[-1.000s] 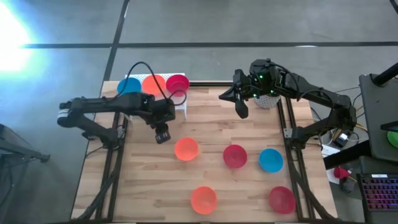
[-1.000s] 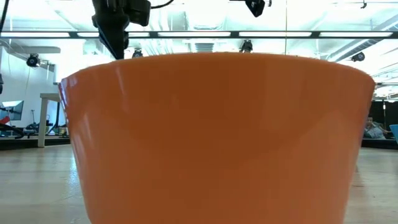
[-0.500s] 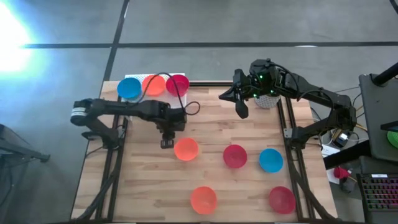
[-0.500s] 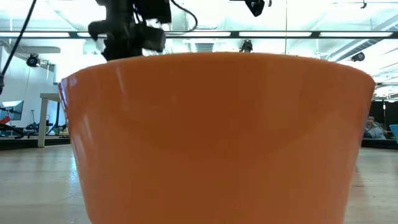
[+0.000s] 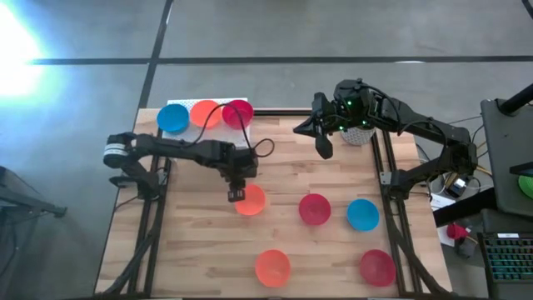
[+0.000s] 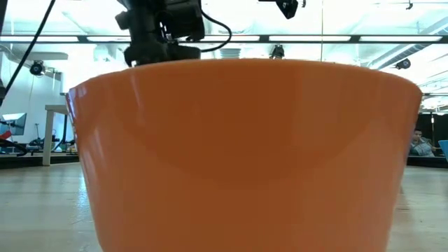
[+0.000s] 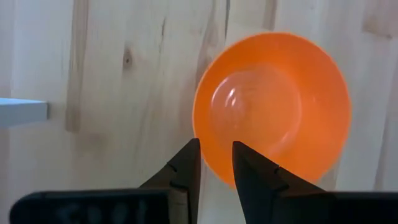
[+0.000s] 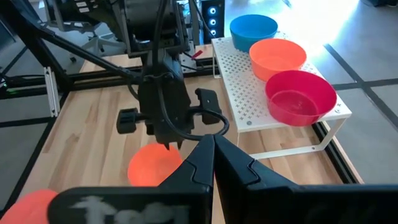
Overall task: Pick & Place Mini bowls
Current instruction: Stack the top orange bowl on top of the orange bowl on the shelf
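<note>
fingers of the left gripper [image 7: 216,163] stand a little apart, over the near rim of an orange bowl [image 5: 251,200] on the wooden table [image 5: 191,250], holding nothing. the bowl sits near the table's middle. a good grab would put one finger inside the rim and one outside, then pinch softly. the white rack [image 5: 242,142] waits at 11 o'clock from it. the right gripper [image 5: 322,143] hangs at 1 o'clock, pinched closed and empty.

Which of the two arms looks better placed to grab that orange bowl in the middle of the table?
The left. Its gripper hangs right over the rim of the orange bowl, jaws slightly apart astride the edge. The right gripper waits far back by the white pot, jaws closed.
</note>
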Controlling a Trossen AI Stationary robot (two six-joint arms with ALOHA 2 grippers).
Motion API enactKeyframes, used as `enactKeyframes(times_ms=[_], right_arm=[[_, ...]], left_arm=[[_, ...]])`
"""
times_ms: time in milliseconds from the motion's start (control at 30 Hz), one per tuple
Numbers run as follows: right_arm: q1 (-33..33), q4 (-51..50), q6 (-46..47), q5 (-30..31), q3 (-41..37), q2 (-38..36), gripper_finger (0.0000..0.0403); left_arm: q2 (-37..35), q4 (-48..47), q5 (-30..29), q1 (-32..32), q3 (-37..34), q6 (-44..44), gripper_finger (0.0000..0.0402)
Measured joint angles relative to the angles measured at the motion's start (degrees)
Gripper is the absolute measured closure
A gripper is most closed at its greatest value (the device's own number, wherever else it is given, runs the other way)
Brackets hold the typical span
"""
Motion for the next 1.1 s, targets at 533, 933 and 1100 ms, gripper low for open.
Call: enactKeyframes(times_ms=[533,933,1100], right_arm=[[0.00,0.00,-1.29,0.04,0.02,0.00,0.0394],[0.00,0.00,-1.29,0.04,0.00,0.00,0.0394],[0.00,0.00,-1.69,0.07,0.01,0.00,0.0394]], left_arm=[[-0.07,11.59,-0.05,0.00,-8.98,-6.06,0.0317],[-0.15,15.16,0.03,0.00,-13.66,-11.19,0.0321],[-0.15,15.20,1.43,0.00,-13.56,-11.21,0.0381]])
